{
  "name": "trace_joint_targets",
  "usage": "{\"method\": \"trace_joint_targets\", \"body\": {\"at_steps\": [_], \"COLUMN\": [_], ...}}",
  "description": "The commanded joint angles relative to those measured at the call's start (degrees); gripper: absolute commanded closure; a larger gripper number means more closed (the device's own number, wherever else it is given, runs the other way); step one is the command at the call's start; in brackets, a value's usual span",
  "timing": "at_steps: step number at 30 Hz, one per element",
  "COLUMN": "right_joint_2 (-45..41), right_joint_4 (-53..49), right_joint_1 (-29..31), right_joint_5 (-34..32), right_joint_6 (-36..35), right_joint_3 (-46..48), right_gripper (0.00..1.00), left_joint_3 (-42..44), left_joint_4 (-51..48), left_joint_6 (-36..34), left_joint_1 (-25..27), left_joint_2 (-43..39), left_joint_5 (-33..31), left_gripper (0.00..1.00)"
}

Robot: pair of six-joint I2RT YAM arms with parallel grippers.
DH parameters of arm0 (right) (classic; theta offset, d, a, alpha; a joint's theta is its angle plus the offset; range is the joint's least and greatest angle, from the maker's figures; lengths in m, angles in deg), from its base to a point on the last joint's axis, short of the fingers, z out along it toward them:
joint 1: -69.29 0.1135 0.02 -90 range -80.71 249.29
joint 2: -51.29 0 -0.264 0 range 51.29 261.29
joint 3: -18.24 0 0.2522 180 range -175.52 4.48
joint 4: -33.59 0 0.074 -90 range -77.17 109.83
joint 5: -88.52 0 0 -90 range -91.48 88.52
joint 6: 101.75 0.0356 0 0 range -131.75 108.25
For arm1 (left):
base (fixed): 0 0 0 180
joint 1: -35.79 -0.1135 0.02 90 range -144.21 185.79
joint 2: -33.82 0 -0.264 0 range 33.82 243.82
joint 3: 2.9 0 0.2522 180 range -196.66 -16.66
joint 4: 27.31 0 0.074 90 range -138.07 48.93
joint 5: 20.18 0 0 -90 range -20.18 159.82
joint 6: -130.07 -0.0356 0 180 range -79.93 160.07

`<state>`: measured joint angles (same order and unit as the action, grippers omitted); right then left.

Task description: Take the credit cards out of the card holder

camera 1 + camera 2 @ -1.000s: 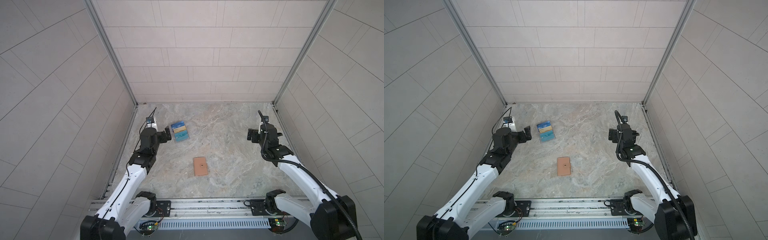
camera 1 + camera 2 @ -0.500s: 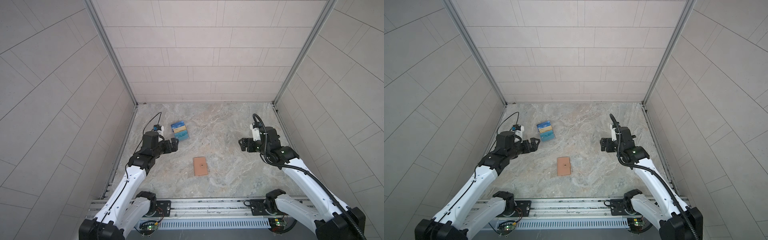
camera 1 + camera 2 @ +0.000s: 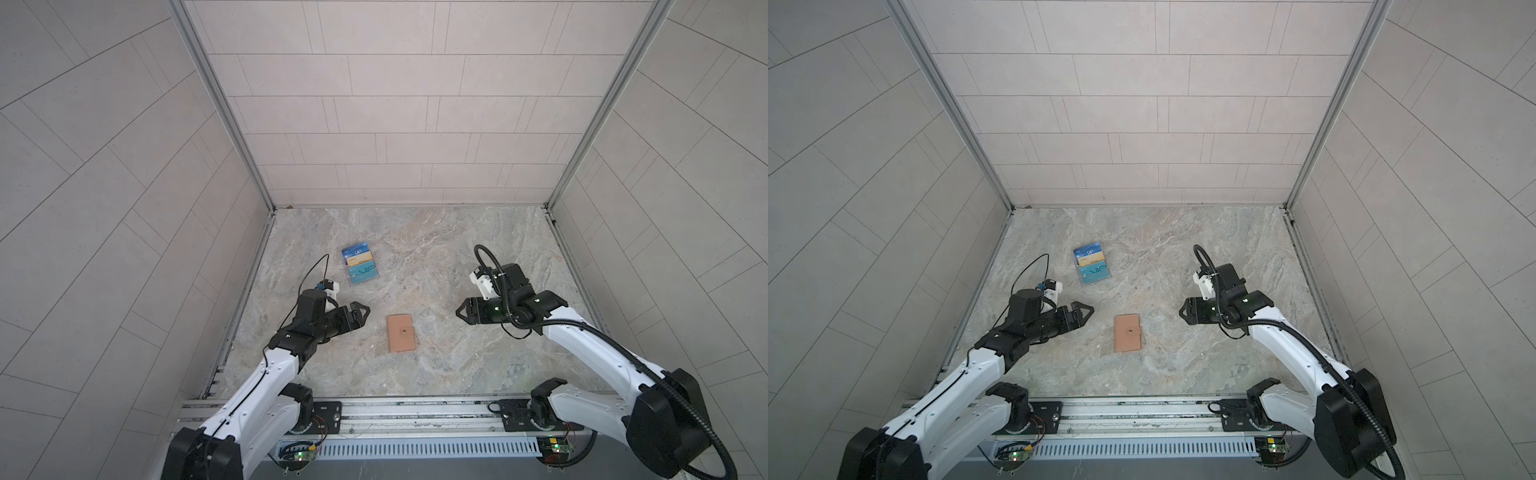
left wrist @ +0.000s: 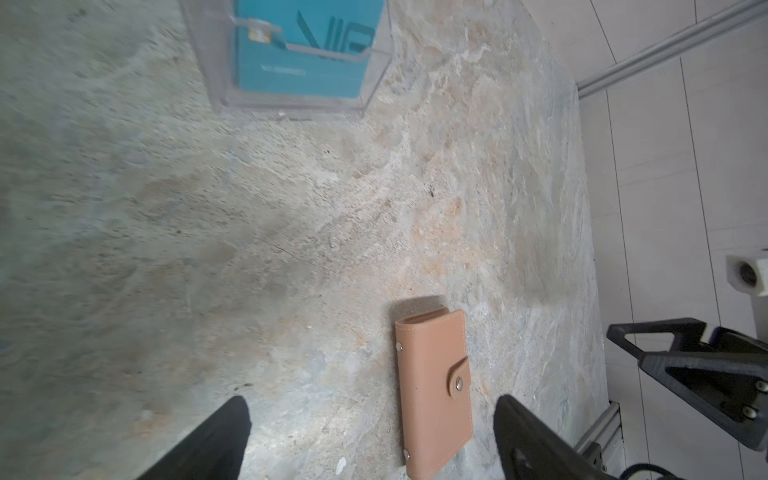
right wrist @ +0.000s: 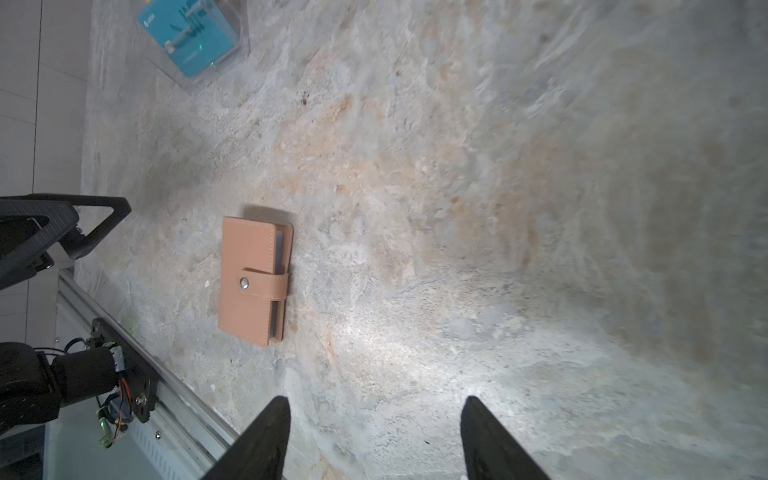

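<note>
Card holder (image 3: 402, 339) on marbled tabletop (image 3: 436, 257), tiled walls (image 3: 395, 104)

left claw (image 3: 360, 318) open wide, right claw (image 3: 460, 314) open, both empty, pointing inward

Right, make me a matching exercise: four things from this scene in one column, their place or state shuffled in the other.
1. card holder
2. clear box of cards
3. left gripper
4. right gripper

A. open, empty, right of the card holder
B. snapped shut, lying flat
C. farthest back, teal card showing
D. open, empty, left of the card holder

Pairs: 1-B, 2-C, 3-D, 4-A
</note>
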<state>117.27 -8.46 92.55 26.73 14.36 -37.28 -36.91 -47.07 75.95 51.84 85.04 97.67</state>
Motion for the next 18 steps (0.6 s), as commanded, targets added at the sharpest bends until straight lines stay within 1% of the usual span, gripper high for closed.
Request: {"method": "trace_joint_targets", "body": {"at_steps": [1,3,5,9,12,13,18], "right_joint_2": [2.00,3.53,5.18,8.58,11.16,12.05,16.29], "right_joint_4": [2.82,4.35,6.51,10.08,12.87,14.10,18.18], "right_joint_1": [2.99,4.74,6.37,9.60,11.71,12.42,15.16], "right_joint_5": [0.86,0.77,0.95,0.97,0.85,0.97,0.79], "right_joint_6": [2.86,3.86,5.27,7.04,8.61,9.11,11.03], "right_joint_3": [-0.53,-0.45,-0.11,-0.32,-0.43,-0.50,-1.08], "right_gripper": [0.35,0.36,0.39,0.44,0.48,0.49,0.53], "left_joint_3": [1.32,1.52,1.63,2.46,3.20,3.75,5.83], "left_joint_4": [5.47,6.42,6.44,8.85,10.98,12.76,18.39], "left_joint_6": [2.47,2.83,3.35,3.81,4.47,5.18,7.42], "left_joint_1": [3.64,5.76,7.71,11.71,12.26,14.04,14.18], "left_joint_2": [2.52,4.54,5.98,7.75,9.58,10.30,13.39], "left_joint_5": [2.00,2.11,0.40,-0.70,-0.77,-0.14,2.82], "left_gripper": [0.08,0.12,0.19,0.20,0.24,0.25,0.30]}}
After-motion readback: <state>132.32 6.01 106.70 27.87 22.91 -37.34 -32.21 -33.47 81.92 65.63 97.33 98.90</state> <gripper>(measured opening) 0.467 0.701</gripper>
